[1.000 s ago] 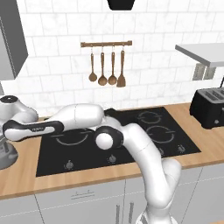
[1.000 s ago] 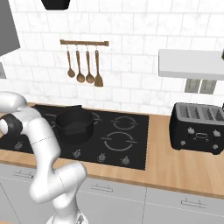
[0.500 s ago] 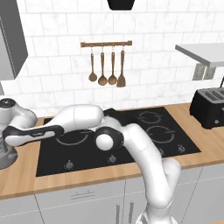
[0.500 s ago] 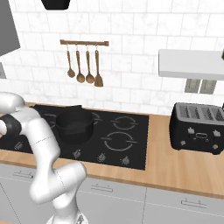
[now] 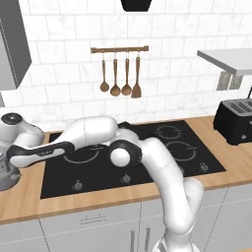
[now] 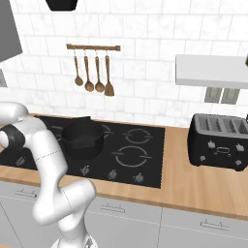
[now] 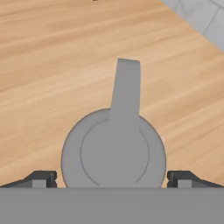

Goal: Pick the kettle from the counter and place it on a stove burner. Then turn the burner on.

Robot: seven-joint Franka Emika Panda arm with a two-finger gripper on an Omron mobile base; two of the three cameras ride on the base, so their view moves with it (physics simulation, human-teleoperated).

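Reaching far left in left base view, over wood-grain counter (image 5: pixel 29 197); kettle (image 5: pixel 6 173), dull grey metal, rounded, cut off by frame edge beneath the hand. Black glass cooktop (image 5: pixel 147 162) with thin white rings; burner (image 5: pixel 81 153) partly hidden by the arm.

Right base view: one black two-handled pot (image 6: pixel 83 138), one black toaster (image 6: pixel 218 141), four wooden utensils (image 6: pixel 92 72) on rail.

Hand view: gripper (image 7: pixel 112 178) spread wide, fingertips (image 7: pixel 41 178) flanking kettle's round body, handle pointing up-frame; contact hard to make out.

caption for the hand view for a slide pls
Open gripper poised directly above the grey kettle on the wooden counter, fingertips either side.
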